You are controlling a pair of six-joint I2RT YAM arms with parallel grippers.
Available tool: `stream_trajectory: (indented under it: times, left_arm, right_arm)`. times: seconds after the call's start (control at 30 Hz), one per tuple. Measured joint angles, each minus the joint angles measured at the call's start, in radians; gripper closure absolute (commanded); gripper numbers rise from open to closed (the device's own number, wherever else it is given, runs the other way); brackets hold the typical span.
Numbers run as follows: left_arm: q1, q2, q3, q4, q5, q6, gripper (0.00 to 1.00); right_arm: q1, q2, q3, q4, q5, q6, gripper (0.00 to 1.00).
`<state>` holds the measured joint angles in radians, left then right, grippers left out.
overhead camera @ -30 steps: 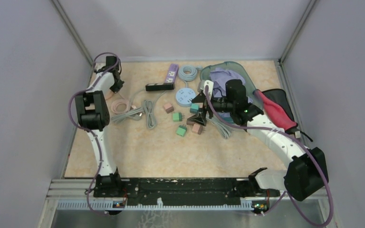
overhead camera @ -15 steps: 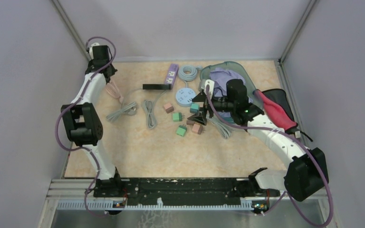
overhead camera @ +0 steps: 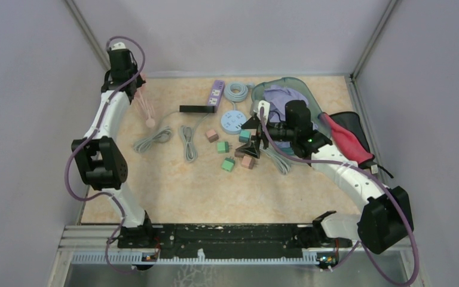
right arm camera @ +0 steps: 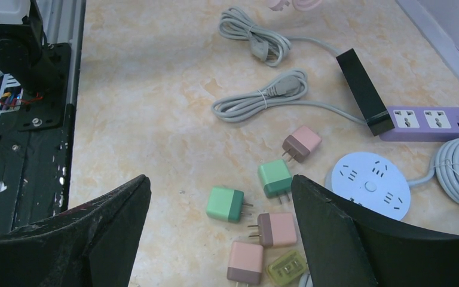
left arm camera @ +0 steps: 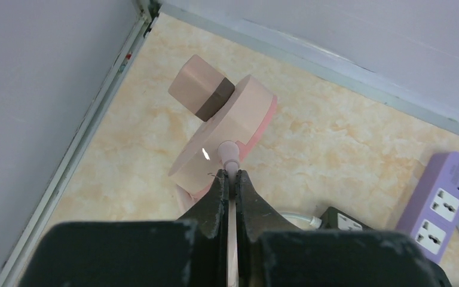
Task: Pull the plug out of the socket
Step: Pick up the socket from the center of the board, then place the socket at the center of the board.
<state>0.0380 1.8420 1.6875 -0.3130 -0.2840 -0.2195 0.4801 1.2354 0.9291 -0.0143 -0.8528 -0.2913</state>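
The left gripper (left arm camera: 229,179) was clenched on the cord (left arm camera: 230,156) of the hanging pink socket (left arm camera: 245,113), plug (left arm camera: 201,94) seated in it. The right gripper (right arm camera: 220,182) stood released above loose adapters (right arm camera: 275,178).

My gripper (left arm camera: 232,176) is clamped on the thin pink cord (left arm camera: 231,160) where it enters the flat round pink plastic socket (left arm camera: 239,119), which tilts on edge just past my fingertips. A pink-and-brown cube plug (left arm camera: 200,92) sits in its face. At lower right on the beige marbled table (left arm camera: 334,131) lie a purple power strip (left arm camera: 445,206) and a black power strip (left arm camera: 346,222).
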Motion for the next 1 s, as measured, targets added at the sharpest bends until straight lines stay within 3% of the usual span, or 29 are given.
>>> stream_trajectory:
  times: [0.43,1.0]
  left_arm:
    - [-0.147,-0.310,-0.089,-0.001,0.140,0.083,1.00]
    - [-0.354,-0.745,-0.568,-0.023,0.654,0.222,1.00]
  right_arm:
    - [-0.016,-0.006,0.000,0.000,-0.003,0.003,0.13]
    - [-0.177,-0.049,-0.004,0.061,-0.040,0.087,0.13]
